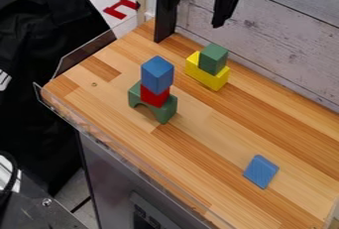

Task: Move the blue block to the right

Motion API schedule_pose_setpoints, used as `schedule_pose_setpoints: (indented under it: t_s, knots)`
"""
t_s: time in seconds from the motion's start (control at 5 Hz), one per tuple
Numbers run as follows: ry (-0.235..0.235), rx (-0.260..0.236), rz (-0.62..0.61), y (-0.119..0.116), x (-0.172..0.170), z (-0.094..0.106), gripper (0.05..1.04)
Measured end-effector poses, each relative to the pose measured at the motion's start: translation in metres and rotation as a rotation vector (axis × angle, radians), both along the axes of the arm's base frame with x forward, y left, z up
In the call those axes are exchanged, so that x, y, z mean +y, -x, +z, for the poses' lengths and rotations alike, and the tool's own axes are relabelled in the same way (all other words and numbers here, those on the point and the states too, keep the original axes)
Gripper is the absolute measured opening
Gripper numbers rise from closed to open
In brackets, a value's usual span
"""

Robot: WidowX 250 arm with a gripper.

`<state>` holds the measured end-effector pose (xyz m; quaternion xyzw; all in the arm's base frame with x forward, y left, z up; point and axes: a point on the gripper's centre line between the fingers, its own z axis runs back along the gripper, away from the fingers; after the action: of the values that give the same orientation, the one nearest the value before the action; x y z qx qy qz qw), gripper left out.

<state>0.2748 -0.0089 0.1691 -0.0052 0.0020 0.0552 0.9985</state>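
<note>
The black gripper [229,2] hangs at the top edge, in front of the whitewashed wall, above and behind the blocks. A blue cube [157,76] tops a stack left of centre, resting on a red block [154,95], which stands on a green arch block [167,112]. Another blue block [261,171], lower and slanted, lies by itself on the wooden surface at lower right. The gripper is apart from both blue pieces.
Behind and right of the stack, a green cube [213,58] sits on a yellow block [208,74]. A black upright gripper finger hangs above the wooden table [73,85]. A clear rim [118,152] runs along its front.
</note>
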Motion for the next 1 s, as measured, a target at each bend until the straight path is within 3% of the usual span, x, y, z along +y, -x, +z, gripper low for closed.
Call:
schedule_pose_setpoints:
  t_s: [0.6,1.0]
  knots:
    - [0.005,0.120,0.070,0.018,0.013,-0.025,1.000]
    - [-0.010,0.094,0.080,0.014,0.026,-0.025,1.000]
